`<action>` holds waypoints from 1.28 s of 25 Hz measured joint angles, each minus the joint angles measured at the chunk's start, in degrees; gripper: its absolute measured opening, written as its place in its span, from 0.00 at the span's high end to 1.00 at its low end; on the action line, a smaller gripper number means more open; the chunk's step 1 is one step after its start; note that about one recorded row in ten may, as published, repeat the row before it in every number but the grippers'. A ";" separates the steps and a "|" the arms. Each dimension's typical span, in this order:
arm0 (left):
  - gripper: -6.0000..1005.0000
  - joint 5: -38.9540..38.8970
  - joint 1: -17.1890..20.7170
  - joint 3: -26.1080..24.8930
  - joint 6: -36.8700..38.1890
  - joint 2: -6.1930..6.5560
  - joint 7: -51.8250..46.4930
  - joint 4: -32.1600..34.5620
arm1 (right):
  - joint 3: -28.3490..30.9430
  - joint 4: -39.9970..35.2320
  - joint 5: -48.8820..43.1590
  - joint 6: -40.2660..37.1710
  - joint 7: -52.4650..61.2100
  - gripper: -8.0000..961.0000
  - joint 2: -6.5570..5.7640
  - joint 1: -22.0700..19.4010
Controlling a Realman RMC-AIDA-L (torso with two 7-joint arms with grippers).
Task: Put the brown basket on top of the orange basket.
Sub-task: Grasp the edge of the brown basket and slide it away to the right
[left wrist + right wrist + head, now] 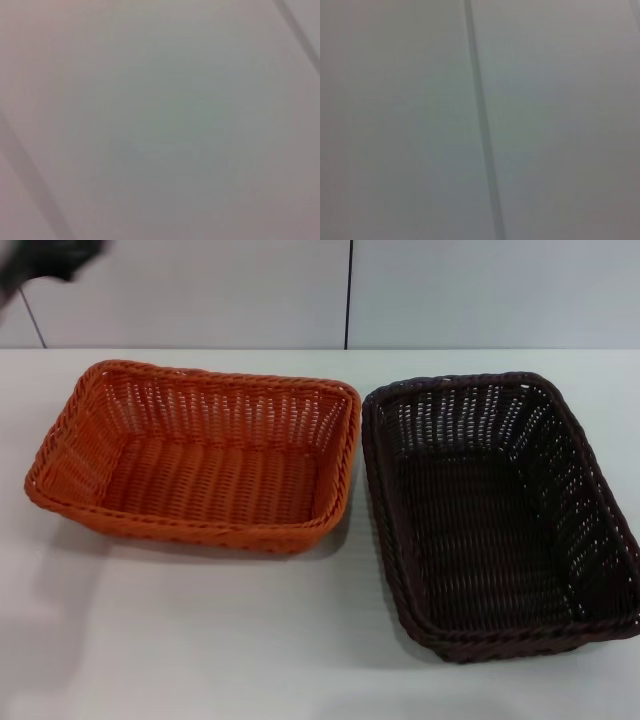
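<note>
The orange basket (195,455) sits on the white table at the left in the head view, open side up and empty. The brown basket (500,515) stands right beside it on the right, empty, its near end reaching toward the table's front right. Their rims nearly touch at the middle. A dark blurred part of my left arm (45,260) shows at the top left corner, far from both baskets. My right gripper is out of view. Both wrist views show only a plain grey panelled surface.
The white table (200,640) stretches in front of the baskets. A pale wall with a dark vertical seam (348,290) stands behind the table.
</note>
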 joint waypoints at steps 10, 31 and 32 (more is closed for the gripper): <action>0.19 -12.26 15.84 14.91 62.31 -0.31 -15.86 28.42 | 3.55 -33.16 -11.25 -45.89 -0.01 0.27 -8.61 1.52; 0.19 -22.51 8.05 16.56 68.90 -0.39 -24.97 52.03 | 43.92 -70.83 2.51 -184.75 -32.77 0.27 -0.88 22.76; 0.19 -23.03 8.02 16.63 68.93 -0.39 -24.99 52.04 | 44.47 -70.67 3.02 -187.35 -33.37 0.27 -0.84 22.85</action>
